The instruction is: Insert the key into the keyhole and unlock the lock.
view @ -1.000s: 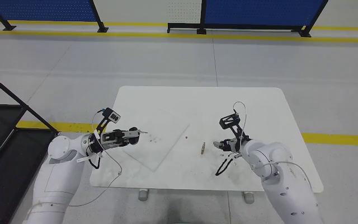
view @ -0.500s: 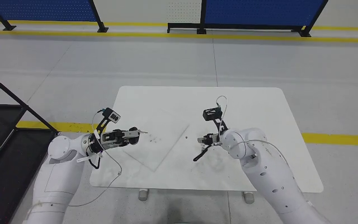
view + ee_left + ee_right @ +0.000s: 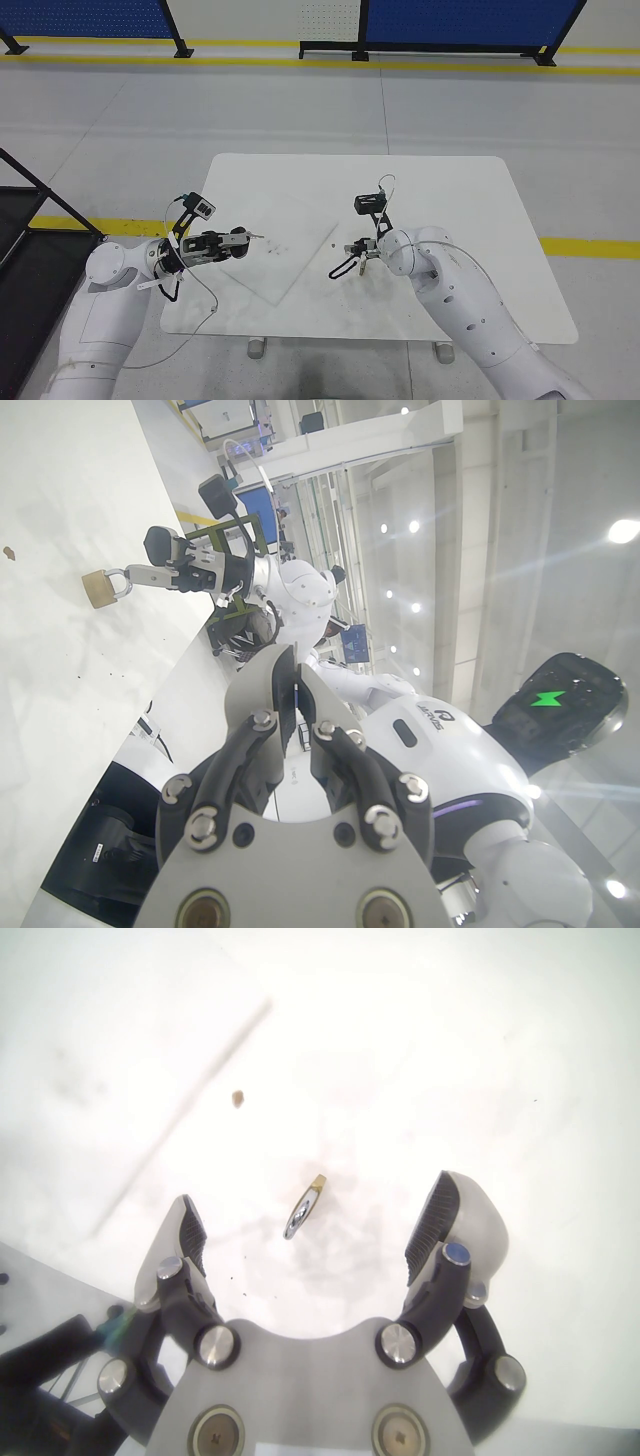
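Lock lies on counter near middle, below right end effector's spread fingers. Left end effector, key pinched in it, over counter's left part, well apart from lock.

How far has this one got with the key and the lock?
Done: the left gripper is shut on what looks like the key. In hand: the open right gripper is coming down to the padlock, which lies on the table, not yet gripped. Left: grasp the padlock, insert the key, turn it.
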{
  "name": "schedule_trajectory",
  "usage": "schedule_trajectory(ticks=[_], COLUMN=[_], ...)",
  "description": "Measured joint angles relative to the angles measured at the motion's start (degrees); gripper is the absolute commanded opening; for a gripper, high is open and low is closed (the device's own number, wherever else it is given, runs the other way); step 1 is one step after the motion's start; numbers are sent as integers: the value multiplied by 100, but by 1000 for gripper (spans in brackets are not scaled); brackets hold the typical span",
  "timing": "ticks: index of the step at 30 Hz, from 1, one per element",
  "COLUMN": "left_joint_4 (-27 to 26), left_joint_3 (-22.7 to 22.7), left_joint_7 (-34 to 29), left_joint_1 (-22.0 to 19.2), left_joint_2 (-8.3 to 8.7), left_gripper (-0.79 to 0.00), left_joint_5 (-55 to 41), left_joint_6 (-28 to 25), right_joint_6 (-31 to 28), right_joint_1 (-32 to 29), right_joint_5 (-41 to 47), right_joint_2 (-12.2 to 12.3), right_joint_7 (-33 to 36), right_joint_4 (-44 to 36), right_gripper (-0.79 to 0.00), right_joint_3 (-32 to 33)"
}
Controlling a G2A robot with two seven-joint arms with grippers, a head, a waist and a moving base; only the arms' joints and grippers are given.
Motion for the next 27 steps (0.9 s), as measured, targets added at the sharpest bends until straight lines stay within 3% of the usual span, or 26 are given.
schedule_trajectory(ticks=[13,19,27], left_joint_4=[0,0,0], left_joint_3=[0,0,0], left_joint_7=[0,0,0], left_joint_1=[0,0,0], left_joint_2=[0,0,0], left_gripper=[-785,-785,-785], left_joint_5=[0,0,0], left_joint_6=[0,0,0], right_joint_6=[33,503,503], right_joint_1=[-14,372,658], right_joint_5=[-101,111,523], right_joint_2=[-16,-181,-400], right_joint_7=[5,635,660], right_joint_4=[76,294,1022], right_gripper=[0,0,0], right_joint_3=[-88,-311,-484])
